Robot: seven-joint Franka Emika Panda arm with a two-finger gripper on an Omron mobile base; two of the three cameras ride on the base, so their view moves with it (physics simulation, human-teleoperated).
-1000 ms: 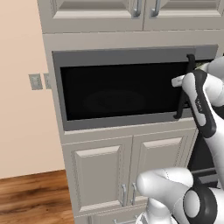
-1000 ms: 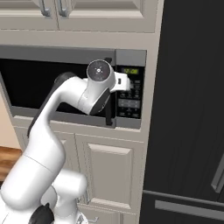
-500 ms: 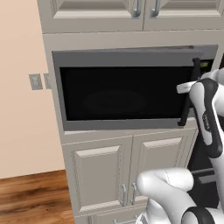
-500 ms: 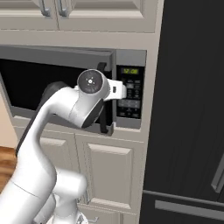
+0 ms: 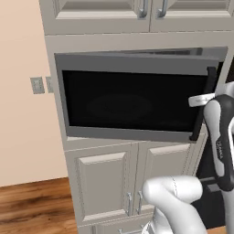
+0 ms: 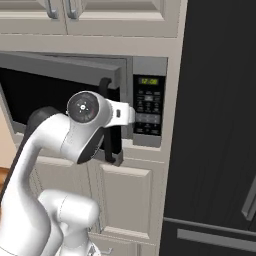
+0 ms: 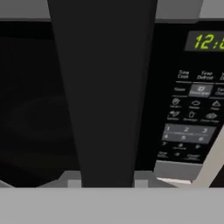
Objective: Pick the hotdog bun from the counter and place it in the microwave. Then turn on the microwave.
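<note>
Fingers clamped on the black vertical bar handle (image 5: 202, 104), the grey-framed black-glass microwave (image 5: 130, 106) door stands ajar; loading and starting remain.

microwave (image 5: 132, 107) door ajar, green display lit

**Arm appearance check**

My arm (image 6: 55, 150) reads as glossy white rounded shells, fat tubular links with bulbous housings at the joints. Dark grey-to-black bands sit where the links meet; in the right base view one runs under the round wrist housing (image 6: 86, 107). That housing has a flat grey circular end cap with small light screw dots and a centre hub. A short white flange sticks out of it with one tiny dark mark. In the left base view my forearm link (image 5: 222, 137) carries a broad black stripe with faint grey lettering, unreadable. No loose cables visible.
</note>
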